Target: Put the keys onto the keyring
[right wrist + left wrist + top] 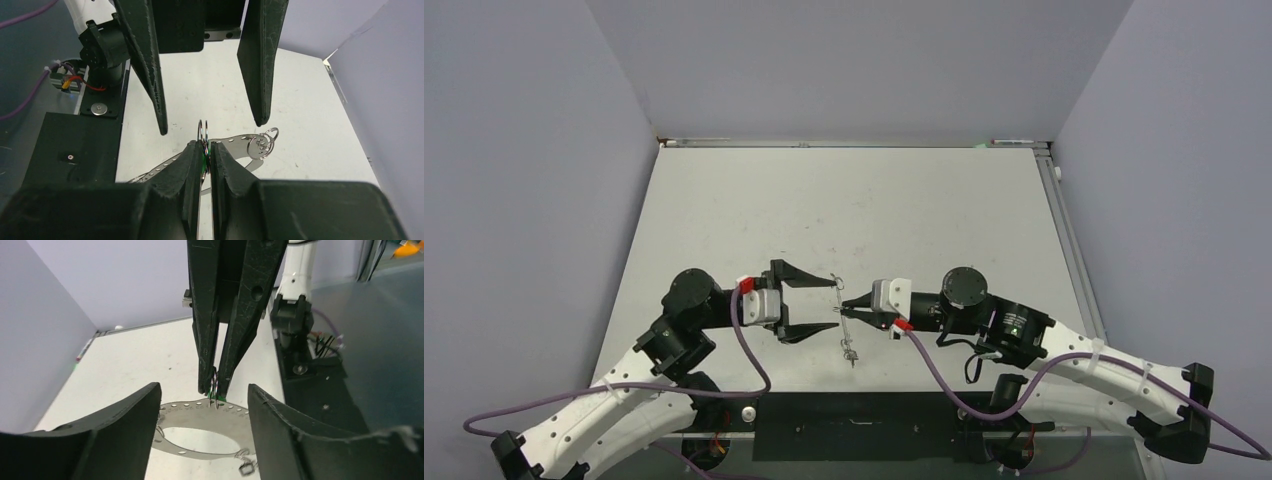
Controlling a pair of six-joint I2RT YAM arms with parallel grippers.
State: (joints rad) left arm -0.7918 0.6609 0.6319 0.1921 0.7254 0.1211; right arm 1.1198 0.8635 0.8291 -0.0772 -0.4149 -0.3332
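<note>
Jaws of right gripper (202,146) pinch the green key (204,160) at their tips — left gripper (212,127) open, straddling it.

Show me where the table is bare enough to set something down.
Crowded: the middle, where the left gripper and right gripper meet at the keyring, and the near edge. Bare: the far half of the table up to the back wall, and the strip along the right rail.

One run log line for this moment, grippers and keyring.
left gripper: open, empty | right gripper: shut on green key | keyring: between grippers
</note>
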